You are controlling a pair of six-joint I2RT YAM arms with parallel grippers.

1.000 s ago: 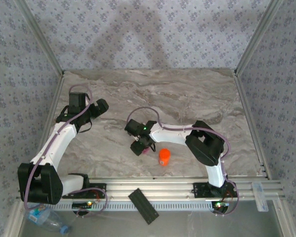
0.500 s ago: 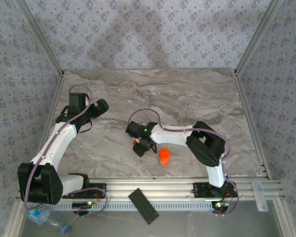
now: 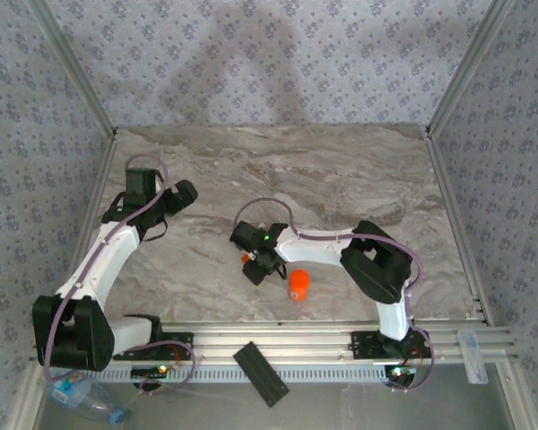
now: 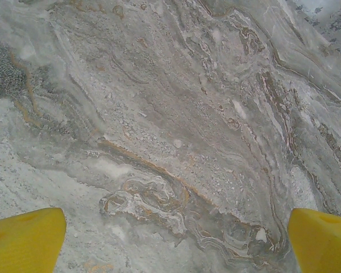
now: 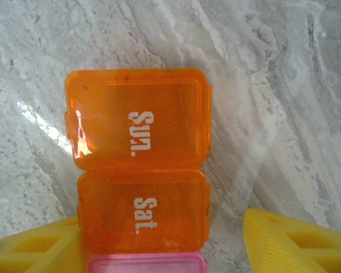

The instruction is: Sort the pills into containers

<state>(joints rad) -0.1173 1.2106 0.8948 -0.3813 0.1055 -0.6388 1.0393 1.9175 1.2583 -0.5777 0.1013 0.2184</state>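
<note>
Right wrist: likely grasp step, right hand part-open astride orange pill box on bench, gap on one side; next, squeeze squarely before lifting; left hand wide open.

The left arm and right arm are alike: white tubular links between blocky black joints, with a pale lilac cable looping along each. A small green light glows at the right wrist. The fingers are bright yellow plastic.
</note>
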